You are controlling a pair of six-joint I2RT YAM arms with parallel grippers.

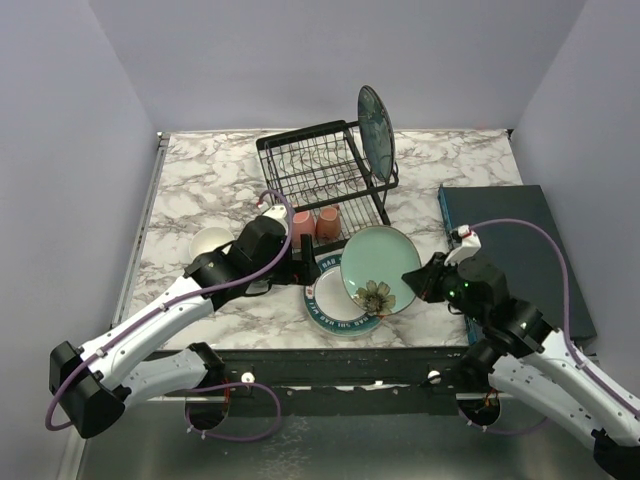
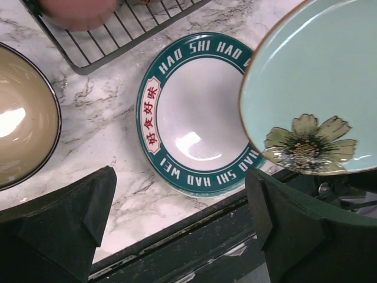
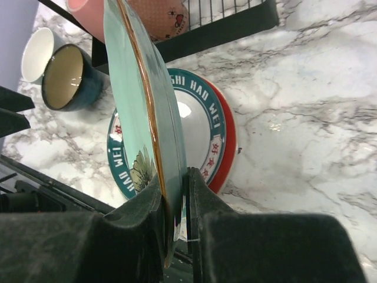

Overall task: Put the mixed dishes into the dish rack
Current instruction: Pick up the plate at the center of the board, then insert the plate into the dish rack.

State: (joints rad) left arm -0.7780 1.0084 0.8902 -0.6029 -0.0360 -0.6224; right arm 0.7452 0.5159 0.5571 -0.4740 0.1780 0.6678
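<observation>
My right gripper (image 3: 175,200) is shut on the right rim of the pale green flowered plate (image 1: 378,268), which it holds tilted on edge above the table. Beneath it a white plate (image 2: 194,112) with a teal lettered rim lies on a red plate (image 3: 228,141). My left gripper (image 2: 182,236) stands open and holds nothing, well above the table beside the white plate. The black dish rack (image 1: 320,170) holds a dark teal plate (image 1: 377,133) upright, with two pink mugs (image 1: 315,224) on its lower tray. A dark bowl (image 2: 23,118) with a tan inside and a white bowl (image 1: 211,241) sit left of the rack.
A dark teal flat slab (image 1: 510,240) lies along the right side of the marble table (image 1: 200,180). Grey walls close in the left, right and back. A black rail (image 2: 194,236) runs along the table's near edge.
</observation>
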